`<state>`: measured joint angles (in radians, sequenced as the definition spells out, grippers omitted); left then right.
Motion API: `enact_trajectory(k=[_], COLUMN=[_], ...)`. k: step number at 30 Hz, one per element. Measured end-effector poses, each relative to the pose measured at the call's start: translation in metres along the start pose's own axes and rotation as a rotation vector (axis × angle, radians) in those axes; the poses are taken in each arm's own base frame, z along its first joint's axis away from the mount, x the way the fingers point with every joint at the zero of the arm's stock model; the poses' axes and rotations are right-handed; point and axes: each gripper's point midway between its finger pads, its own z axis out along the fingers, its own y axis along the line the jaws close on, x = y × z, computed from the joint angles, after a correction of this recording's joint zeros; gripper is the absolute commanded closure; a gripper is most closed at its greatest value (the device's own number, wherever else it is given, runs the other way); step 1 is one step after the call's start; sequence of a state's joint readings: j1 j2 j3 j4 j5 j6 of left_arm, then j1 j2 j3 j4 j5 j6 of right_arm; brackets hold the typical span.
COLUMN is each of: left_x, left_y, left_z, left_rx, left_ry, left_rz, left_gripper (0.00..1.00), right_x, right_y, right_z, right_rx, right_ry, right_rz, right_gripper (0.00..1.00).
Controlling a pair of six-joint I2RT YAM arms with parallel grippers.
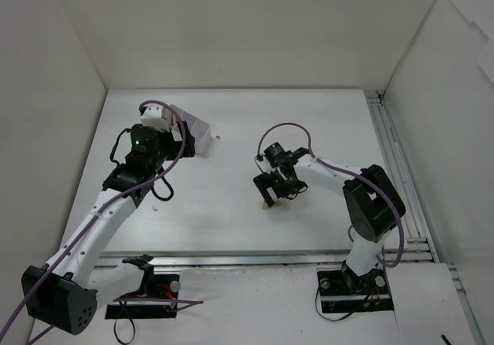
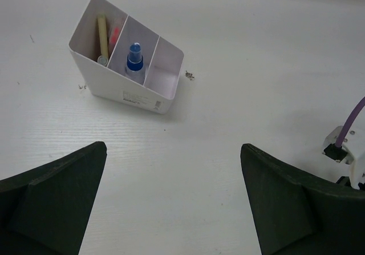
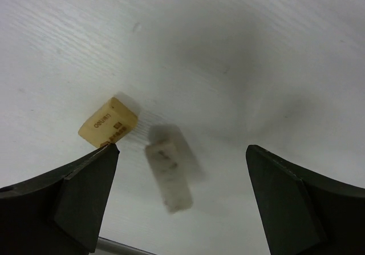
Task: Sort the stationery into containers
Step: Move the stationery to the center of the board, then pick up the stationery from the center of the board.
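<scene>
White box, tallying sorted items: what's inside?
Inside the white box: yellow pen and pink pen in one end compartment, blue-capped tube in the middle, other end bare. Walls hide their lower ends.

Small print shows on the tan eraser (image 3: 108, 124) and the white box (image 2: 122, 89), none legible.

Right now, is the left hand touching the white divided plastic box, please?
Apart. The left wrist view shows bare table between the open left hand and the white box.
</scene>
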<state>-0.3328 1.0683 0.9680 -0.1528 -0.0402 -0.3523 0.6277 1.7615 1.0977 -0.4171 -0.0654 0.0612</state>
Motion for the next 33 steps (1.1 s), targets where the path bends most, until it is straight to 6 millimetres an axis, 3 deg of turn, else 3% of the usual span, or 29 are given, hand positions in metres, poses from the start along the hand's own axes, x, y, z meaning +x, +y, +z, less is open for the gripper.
enact_trajectory(k=[6,12,20,24,26,27,29,30,33], left_x=[0.002,0.001,-0.004,-0.003,-0.003,-0.002,-0.001,-0.001,-0.001], left_y=[0.002,0.003,0.000,-0.003,-0.006,-0.007,-0.008,-0.009,-0.009], left_z=[0.002,0.002,-0.003,-0.004,-0.004,-0.004,-0.004,-0.004,-0.004], left_rx=[-0.011,-0.018,0.002,0.019,0.034,0.043,0.050,0.051,0.052], left_ry=[0.005,0.002,-0.014,-0.010,-0.006,-0.003,0.000,0.000,0.000], left_rz=[0.001,0.003,0.006,0.007,0.007,0.007,0.007,0.007,0.007], left_gripper=[0.00,0.00,0.00,0.00,0.00,0.00,0.00,0.00,0.00], right_x=[-0.004,-0.008,0.035,0.048,0.048,0.047,0.044,0.043,0.038], right_y=[0.027,0.039,0.033,0.026,0.023,0.021,0.020,0.019,0.018], right_z=[0.005,0.003,-0.006,-0.007,-0.006,-0.005,-0.003,-0.002,0.001], right_rx=[-0.151,-0.213,-0.151,-0.093,-0.059,-0.045,-0.013,0.003,0.051], right_ry=[-0.009,-0.044,-0.031,-0.034,-0.046,-0.054,-0.069,-0.076,-0.089], right_rz=[0.012,0.026,0.148,0.202,0.212,0.214,0.214,0.212,0.204], right_gripper=[0.19,0.19,0.17,0.21,0.28,0.41,0.58,0.76,0.87])
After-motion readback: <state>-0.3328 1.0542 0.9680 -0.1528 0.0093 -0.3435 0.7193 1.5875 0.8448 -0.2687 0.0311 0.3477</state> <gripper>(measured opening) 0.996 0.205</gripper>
